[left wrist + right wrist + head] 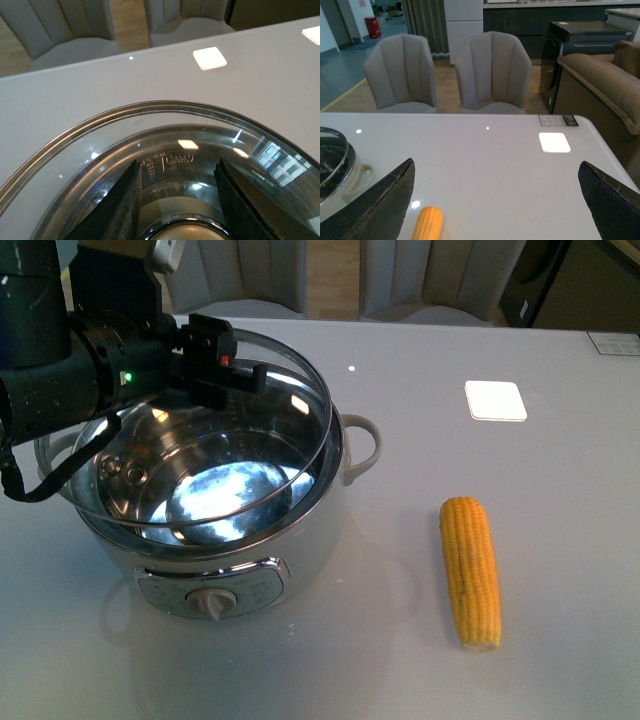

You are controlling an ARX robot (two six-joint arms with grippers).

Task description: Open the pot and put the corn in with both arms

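Corn [470, 570]: lies flat on the white table [560, 540], right of the pot [300, 550] and well apart from it, nothing touching it. Its long axis runs near to far, with the near end angled slightly right.

Right gripper [496, 164]: jaws wide apart, holding nothing. In its wrist view the far tip of the cob sits low in the gap between the fingers [385, 200], close beside the pot-side finger and not touching it. This gripper does not appear in the front view.

Corn appearance: bare cob, no husk, deep yellow with straight rows of kernels. The far end is rounded, the near end blunt and paler.

Left gripper [240, 375]: over the pot, fingers clamped on either side of the knob of the glass lid [300, 430]. The lid sits tilted and shifted left above the pot rim.

Pot: left part of the table, shiny steel inside, pale body, control knob facing near, loop handle on its right side.

A white square [495, 400] lies on the table, far of the corn.
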